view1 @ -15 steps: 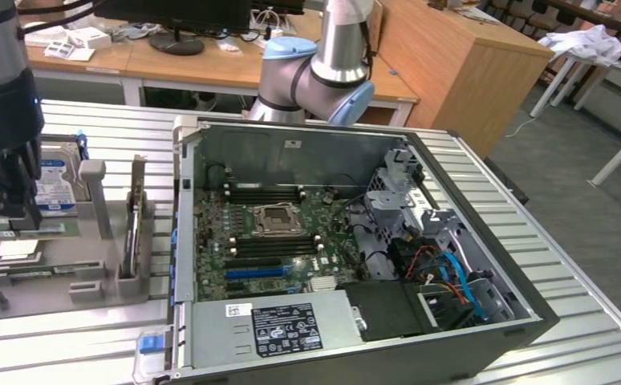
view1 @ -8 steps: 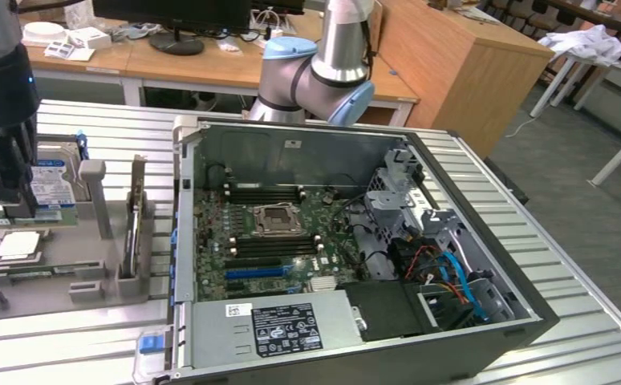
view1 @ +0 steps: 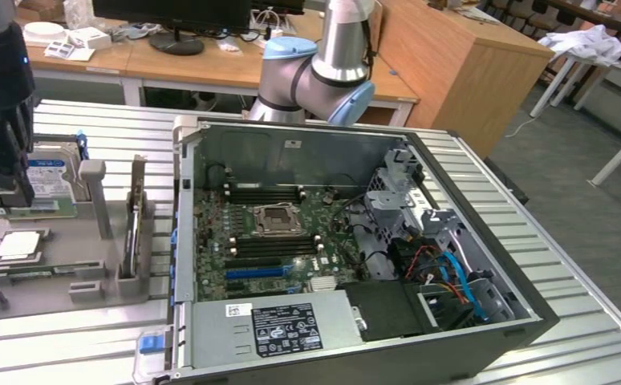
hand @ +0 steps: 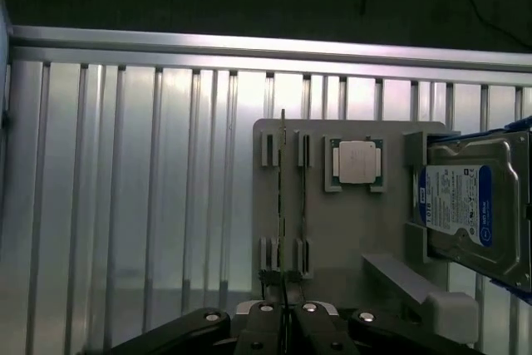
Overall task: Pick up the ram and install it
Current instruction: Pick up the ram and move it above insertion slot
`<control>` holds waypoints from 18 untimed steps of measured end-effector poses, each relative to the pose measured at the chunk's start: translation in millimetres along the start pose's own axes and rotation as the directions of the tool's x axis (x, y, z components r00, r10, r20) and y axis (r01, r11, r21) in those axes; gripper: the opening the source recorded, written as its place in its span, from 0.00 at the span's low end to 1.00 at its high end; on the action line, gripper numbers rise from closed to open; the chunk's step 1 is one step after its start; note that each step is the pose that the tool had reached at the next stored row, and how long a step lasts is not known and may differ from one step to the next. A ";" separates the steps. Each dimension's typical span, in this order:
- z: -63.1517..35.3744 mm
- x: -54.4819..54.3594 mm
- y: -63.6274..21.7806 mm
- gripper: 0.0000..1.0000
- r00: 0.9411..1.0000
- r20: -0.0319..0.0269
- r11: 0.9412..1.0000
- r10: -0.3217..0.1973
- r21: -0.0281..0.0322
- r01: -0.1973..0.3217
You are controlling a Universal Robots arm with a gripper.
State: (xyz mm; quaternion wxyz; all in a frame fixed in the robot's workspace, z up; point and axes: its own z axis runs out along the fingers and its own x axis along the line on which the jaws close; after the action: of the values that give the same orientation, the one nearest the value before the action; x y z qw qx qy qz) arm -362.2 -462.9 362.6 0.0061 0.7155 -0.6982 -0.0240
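I am pinching my end effector (hand: 283, 309) down to a narrow gap on the thin top edge of the ram (hand: 283, 205), so I am gripping it. The ram is hanging with its long edge down above the outer side of the grey holder (hand: 332, 222), and it is well clear of its slots. Its long axis is lying level and running parallel to the ribs of the bench (hand: 125, 205), one end pointing away from my fingers toward the bench's edge rail. A second stick (hand: 303, 205) is standing below and beside it, parallel. Further along the holder a processor (hand: 358, 161) is lying flat, and beyond it a hard drive (hand: 465, 205) is resting. The bench is ribbed, shining metal. To the exterior view's right an open computer case (view1: 525, 321) is lying on it, showing its motherboard (view1: 278, 241). Behind, wooden desks (view1: 450, 56) and a monitor (view1: 176, 12) are filling the room.
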 end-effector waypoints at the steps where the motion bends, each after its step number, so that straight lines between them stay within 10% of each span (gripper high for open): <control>1: -1.9 -0.1 0.0 0.12 1.000 0.000 1.000 0.000 0.000 0.000; 12: -35.6 -0.9 0.5 0.12 1.000 0.000 1.000 0.000 0.000 0.000; 18: -36.0 -0.9 0.5 0.12 1.000 0.000 1.000 0.000 0.000 0.000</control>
State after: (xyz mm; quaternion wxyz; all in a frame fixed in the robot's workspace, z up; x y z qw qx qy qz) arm -361.2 -462.9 398.6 0.0060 0.7155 -0.6982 -0.0241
